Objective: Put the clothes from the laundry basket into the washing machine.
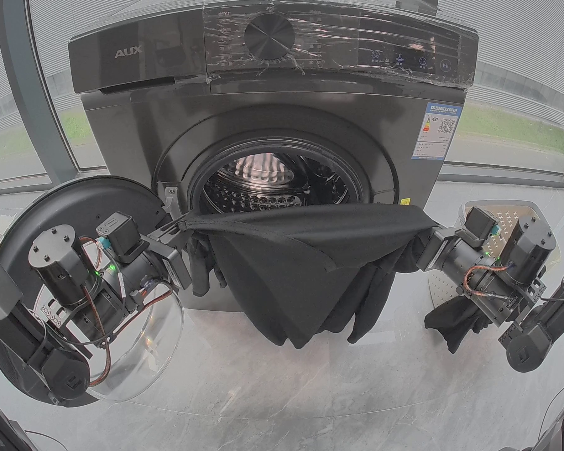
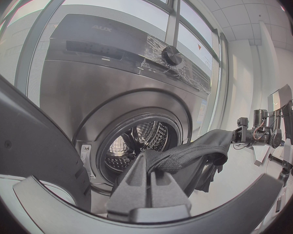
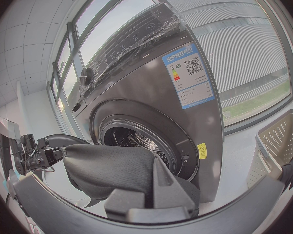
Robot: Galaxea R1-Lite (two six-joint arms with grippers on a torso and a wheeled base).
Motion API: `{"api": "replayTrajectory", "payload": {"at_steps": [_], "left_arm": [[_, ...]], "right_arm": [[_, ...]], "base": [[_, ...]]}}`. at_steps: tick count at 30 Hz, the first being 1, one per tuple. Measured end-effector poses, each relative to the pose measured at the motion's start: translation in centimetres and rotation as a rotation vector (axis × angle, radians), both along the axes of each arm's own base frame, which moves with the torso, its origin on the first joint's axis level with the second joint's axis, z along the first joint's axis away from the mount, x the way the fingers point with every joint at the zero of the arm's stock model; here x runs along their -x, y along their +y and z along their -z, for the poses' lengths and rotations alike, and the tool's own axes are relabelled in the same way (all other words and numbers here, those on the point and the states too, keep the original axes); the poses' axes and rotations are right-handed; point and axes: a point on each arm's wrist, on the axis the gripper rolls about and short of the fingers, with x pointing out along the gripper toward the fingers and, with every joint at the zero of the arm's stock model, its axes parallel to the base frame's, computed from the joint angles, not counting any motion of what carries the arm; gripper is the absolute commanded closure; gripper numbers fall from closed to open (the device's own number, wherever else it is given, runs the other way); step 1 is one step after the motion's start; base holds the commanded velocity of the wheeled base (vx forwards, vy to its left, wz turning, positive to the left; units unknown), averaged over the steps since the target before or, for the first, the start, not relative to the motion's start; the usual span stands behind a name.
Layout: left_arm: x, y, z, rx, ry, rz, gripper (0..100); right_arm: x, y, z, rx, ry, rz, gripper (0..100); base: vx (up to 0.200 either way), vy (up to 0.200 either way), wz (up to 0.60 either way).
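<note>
Two grippers, one black garment point(image 1: 307, 252). The left gripper point(image 1: 177, 230) and right gripper point(image 1: 427, 245) each clamp an end, so the cloth spans mid-frame across the washing machine's point(image 1: 138, 126) drum mouth point(image 1: 276, 180). We'd lift the sagging hem over the rim, then feed both ends in together. One door point(image 1: 56, 202) is open at lower left. One laundry basket point(image 1: 514, 217) sits at right, with one dark cloth point(image 1: 451, 327) below it, possibly a second garment.

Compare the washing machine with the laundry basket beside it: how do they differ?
The washing machine is dark grey and solid-walled; the laundry basket is pale and perforated. The machine stands far taller and wider than the basket. The machine opens at its front, its round door swung aside; the basket opens at the top. Both stand on the pale floor by the windows.
</note>
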Motion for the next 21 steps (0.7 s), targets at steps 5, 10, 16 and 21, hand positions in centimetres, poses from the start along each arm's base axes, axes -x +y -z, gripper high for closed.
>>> {"api": "replayTrajectory", "payload": {"at_steps": [5,10,16,21], "left_arm": [[0.2,0.1,0.4,-0.008,0.018,0.002,100],[0.5,0.2,0.4,-0.009,0.021,0.003,100],[0.9,0.4,0.2,-0.006,0.016,0.006,100],[0.9,0.3,0.0,-0.001,0.01,0.009,100]], "right_arm": [[0.4,0.5,0.0,-0.004,0.005,0.012,100],[1.2,1.4,-0.1,-0.006,0.002,-0.013,100],[2.1,2.6,-0.6,-0.012,-0.012,-0.06,100],[2.3,2.9,-0.6,-0.014,-0.013,-0.072,100]], "base": [[0.0,0.0,0.0],[0.0,0.0,0.0],[0.0,0.0,0.0],[0.0,0.0,0.0]]}}
